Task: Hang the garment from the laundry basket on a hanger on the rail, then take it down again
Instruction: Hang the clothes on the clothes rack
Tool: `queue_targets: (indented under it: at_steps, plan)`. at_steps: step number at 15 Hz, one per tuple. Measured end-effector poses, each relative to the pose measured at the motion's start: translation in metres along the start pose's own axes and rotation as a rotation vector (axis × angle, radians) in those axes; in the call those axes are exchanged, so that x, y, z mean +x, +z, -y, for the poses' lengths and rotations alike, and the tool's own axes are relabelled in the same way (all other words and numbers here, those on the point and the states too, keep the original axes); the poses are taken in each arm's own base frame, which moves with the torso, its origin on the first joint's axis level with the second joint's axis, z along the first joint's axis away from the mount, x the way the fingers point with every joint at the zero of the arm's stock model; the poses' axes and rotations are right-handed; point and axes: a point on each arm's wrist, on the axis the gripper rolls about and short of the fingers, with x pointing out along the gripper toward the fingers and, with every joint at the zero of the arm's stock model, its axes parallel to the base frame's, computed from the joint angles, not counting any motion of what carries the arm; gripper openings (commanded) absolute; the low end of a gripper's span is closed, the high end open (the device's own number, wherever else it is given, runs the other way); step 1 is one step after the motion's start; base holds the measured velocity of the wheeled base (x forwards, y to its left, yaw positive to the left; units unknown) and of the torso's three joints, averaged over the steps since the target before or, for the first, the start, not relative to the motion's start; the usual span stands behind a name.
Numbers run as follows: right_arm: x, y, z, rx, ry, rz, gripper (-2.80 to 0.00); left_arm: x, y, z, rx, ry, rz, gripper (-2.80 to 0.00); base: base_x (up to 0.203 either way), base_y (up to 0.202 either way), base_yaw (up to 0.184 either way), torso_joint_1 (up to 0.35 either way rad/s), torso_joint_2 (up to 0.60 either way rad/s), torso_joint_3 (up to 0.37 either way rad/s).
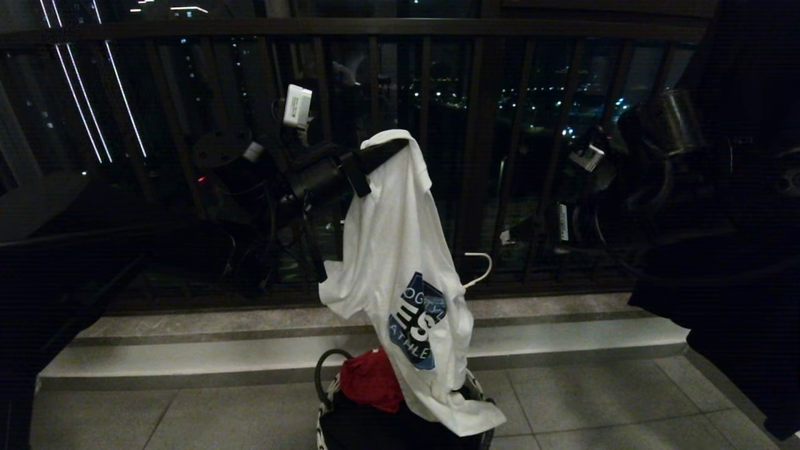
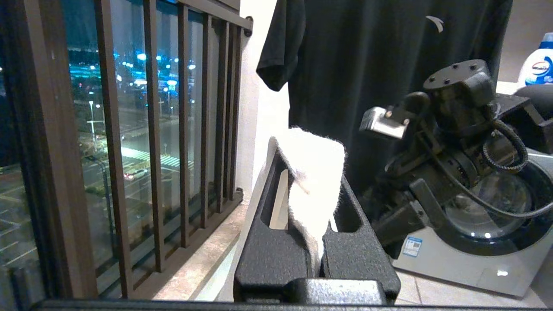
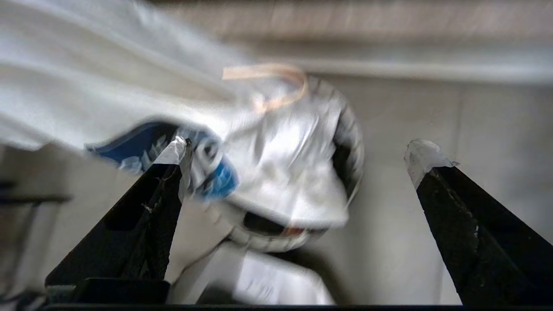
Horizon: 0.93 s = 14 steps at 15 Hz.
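Observation:
The garment [image 1: 400,269], a white T-shirt with a blue chest graphic, hangs from my left gripper [image 1: 381,156], which is shut on its top edge in front of the balcony railing. The left wrist view shows white cloth [image 2: 317,185] pinched between the shut fingers. The shirt's lower end drapes into the laundry basket [image 1: 322,415]. The white hanger's hook [image 1: 478,269] sticks out beside the shirt. My right gripper [image 3: 298,149] is open, nothing between its fingers, facing the garment [image 3: 276,172], the hanger hook [image 3: 276,80] and the basket rim [image 3: 352,134]. The rail is out of view.
A red cloth [image 1: 372,378] lies in the basket. A black garment [image 2: 389,65] hangs at the right, with a washing machine [image 2: 475,250] and a detergent bottle [image 2: 538,65] beside it. A stone step [image 1: 187,356] runs under the dark balcony railing [image 1: 475,156].

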Motion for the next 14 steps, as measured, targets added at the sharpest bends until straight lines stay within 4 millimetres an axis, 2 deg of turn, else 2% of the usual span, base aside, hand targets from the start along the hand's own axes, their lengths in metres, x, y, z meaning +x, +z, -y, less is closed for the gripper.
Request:
queue_targets:
  at_steps: [9, 14]
  plan:
    - [0.035, -0.003, 0.010, 0.083, -0.049, -0.052, 0.00, 0.000, 0.003, 0.002, 0.002, -0.003, 0.004, -2.80, 0.000, 0.000, 0.000, 0.000, 0.00, 0.000]
    - [0.039, -0.002, 0.016, 0.087, -0.100, -0.038, 0.00, 0.001, 0.004, 0.001, 0.004, -0.004, 0.005, -2.80, 0.000, 0.000, 0.000, 0.000, 0.00, 0.000]
